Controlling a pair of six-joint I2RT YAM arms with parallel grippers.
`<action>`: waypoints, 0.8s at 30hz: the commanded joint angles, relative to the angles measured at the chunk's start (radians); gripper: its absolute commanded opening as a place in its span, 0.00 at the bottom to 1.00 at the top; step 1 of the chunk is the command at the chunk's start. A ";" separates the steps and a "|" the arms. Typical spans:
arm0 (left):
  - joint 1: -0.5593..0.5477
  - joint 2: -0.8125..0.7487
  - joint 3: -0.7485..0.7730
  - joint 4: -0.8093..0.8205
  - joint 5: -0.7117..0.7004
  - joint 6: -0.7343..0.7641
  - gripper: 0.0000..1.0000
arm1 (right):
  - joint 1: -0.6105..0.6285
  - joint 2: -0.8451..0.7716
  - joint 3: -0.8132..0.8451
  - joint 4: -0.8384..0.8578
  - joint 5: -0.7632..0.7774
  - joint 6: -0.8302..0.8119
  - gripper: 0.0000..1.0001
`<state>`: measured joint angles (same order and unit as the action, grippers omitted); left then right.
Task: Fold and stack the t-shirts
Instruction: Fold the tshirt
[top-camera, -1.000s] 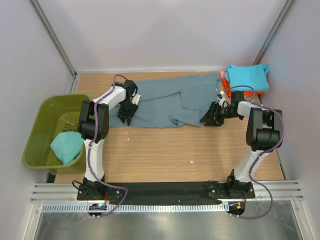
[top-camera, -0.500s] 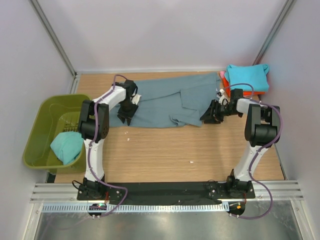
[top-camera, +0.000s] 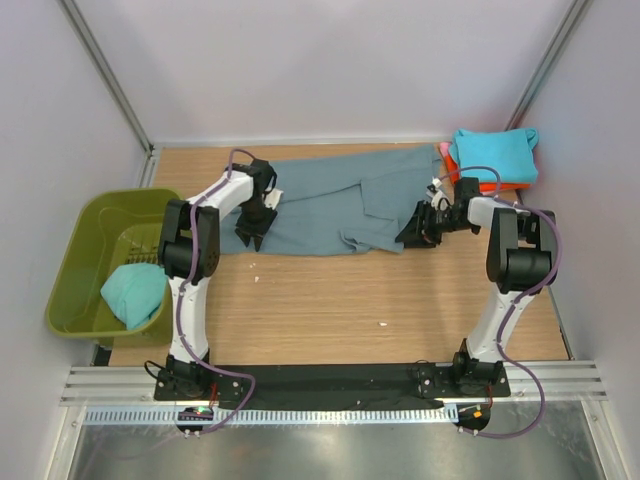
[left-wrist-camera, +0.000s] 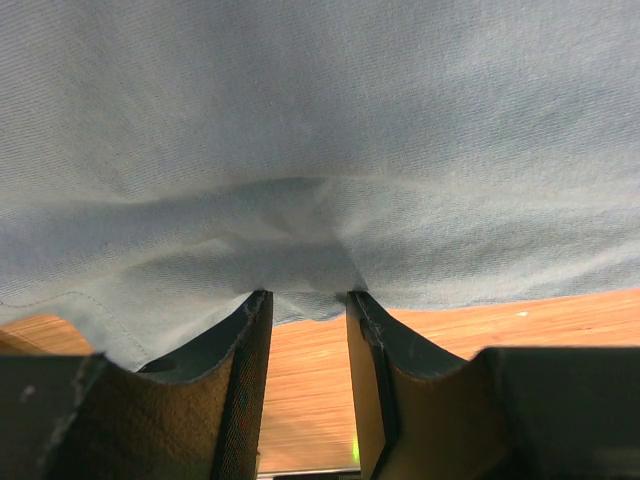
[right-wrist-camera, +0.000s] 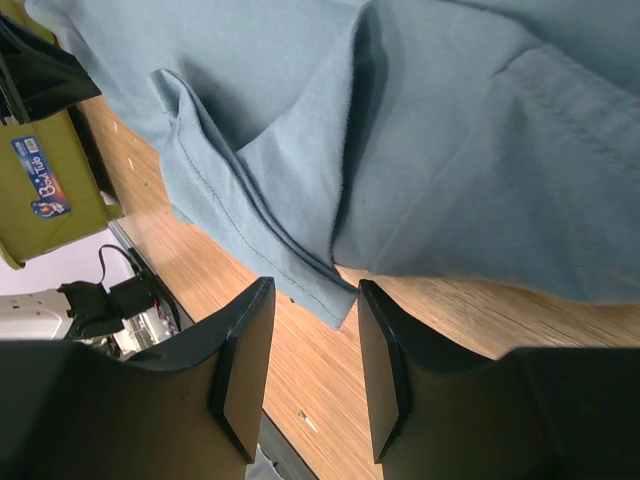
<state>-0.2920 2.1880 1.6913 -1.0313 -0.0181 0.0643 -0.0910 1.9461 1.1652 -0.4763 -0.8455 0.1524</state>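
2 robot arms are shown from above at a wooden table (top-camera: 330, 310), and the step in hand is judged to be the first fold of 1 large blue-grey t-shirt (top-camera: 320, 200). The shirt is spread across the far half of the table, from 10 o'clock to 1 o'clock, with a loose flap doubled over near its right end.

The left gripper (top-camera: 250, 228) is set at the shirt's left hem, at about 10 o'clock. Its fingers are held partly spread, tips against the hem, and wood is seen through the gap. No cloth is caught yet.

The right gripper (top-camera: 415, 230) is placed at the shirt's near right corner, at about 3 o'clock. Its fingers are also partly spread, with the hem corner just at the tips, not yet pinched.

Next, both hems probably need to be pinched firmly and lifted together, so that the cloth is carried over evenly.

1 folded turquoise t-shirt (top-camera: 492, 155) is stacked on orange and pink ones (top-camera: 462, 182) at 2 o'clock. Another turquoise tee (top-camera: 132, 295) is seen inside the olive tub (top-camera: 72, 262) at 9 o'clock.
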 joint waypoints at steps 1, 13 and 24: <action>-0.010 0.075 -0.018 0.071 -0.003 0.008 0.38 | 0.011 -0.009 0.014 0.018 -0.024 -0.001 0.45; -0.010 0.070 -0.022 0.073 -0.003 0.006 0.38 | 0.017 -0.030 0.013 0.001 -0.012 -0.011 0.29; -0.010 0.076 -0.015 0.073 0.003 0.003 0.38 | 0.016 -0.059 0.011 -0.007 0.010 -0.020 0.32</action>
<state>-0.2935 2.1899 1.6947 -1.0344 -0.0219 0.0643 -0.0761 1.9457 1.1652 -0.4801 -0.8429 0.1490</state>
